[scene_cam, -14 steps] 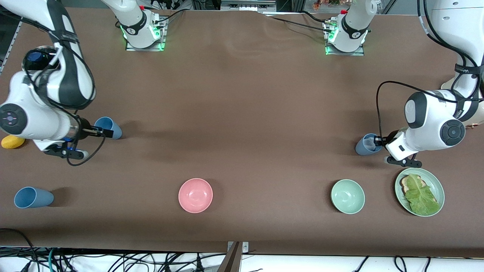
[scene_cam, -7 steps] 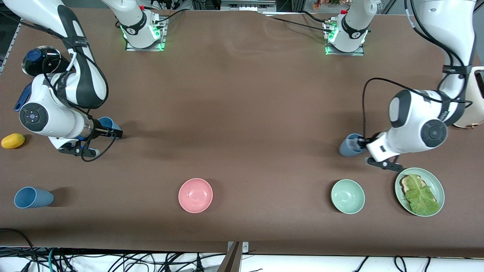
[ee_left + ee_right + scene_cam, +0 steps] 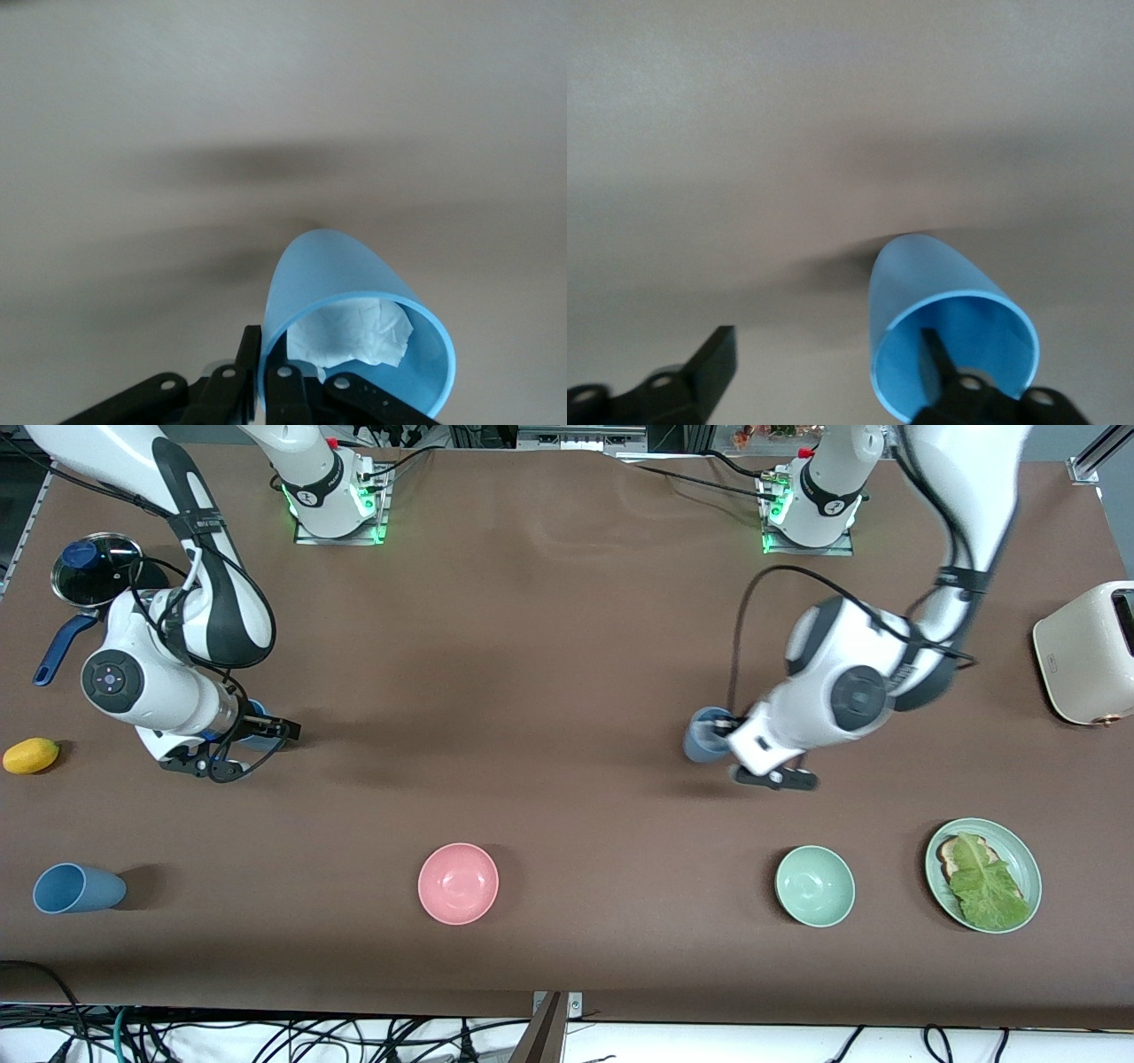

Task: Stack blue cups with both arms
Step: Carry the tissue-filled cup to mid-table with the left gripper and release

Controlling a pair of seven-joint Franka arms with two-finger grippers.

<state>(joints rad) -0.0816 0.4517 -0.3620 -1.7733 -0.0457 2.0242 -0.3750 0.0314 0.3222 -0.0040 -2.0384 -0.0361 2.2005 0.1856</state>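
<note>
My left gripper (image 3: 719, 729) is shut on the rim of a greyish blue cup (image 3: 704, 740) and holds it over bare table toward the middle. In the left wrist view its fingers (image 3: 251, 354) pinch the cup's wall (image 3: 328, 274), and crumpled white paper (image 3: 354, 332) lies inside. My right gripper (image 3: 266, 732) is open at a sky blue cup (image 3: 254, 713), mostly hidden by the wrist. In the right wrist view one finger (image 3: 935, 354) is inside that cup (image 3: 921, 274) and the other (image 3: 716, 354) is well apart. A third blue cup (image 3: 75, 888) stands upright near the front camera at the right arm's end.
A pink bowl (image 3: 458, 883), a pale green bowl (image 3: 815, 886) and a green plate with toast and lettuce (image 3: 983, 875) stand nearer the front camera. A toaster (image 3: 1085, 651) is at the left arm's end. A yellow fruit (image 3: 31, 755) and a pot lid (image 3: 89, 567) are at the right arm's end.
My left arm has carried the greyish blue cup toward the table's middle. My right arm has shifted slightly toward the middle at the sky blue cup, which stays in place.
</note>
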